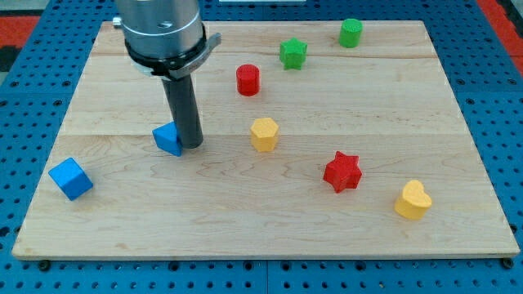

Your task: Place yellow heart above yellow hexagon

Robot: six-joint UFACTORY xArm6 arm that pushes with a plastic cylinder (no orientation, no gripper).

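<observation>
The yellow heart (413,200) lies near the board's lower right. The yellow hexagon (264,133) sits near the middle of the board, well to the left of the heart and higher in the view. My tip (190,145) is down on the board at the left, touching the right side of a small blue triangular block (168,139). The tip is about two to three block widths to the left of the hexagon and far from the heart.
A red star (341,171) lies between hexagon and heart. A red cylinder (248,79) stands above the hexagon. A green star (292,53) and a green cylinder (350,33) are at the top right. A blue cube (70,178) is at the lower left.
</observation>
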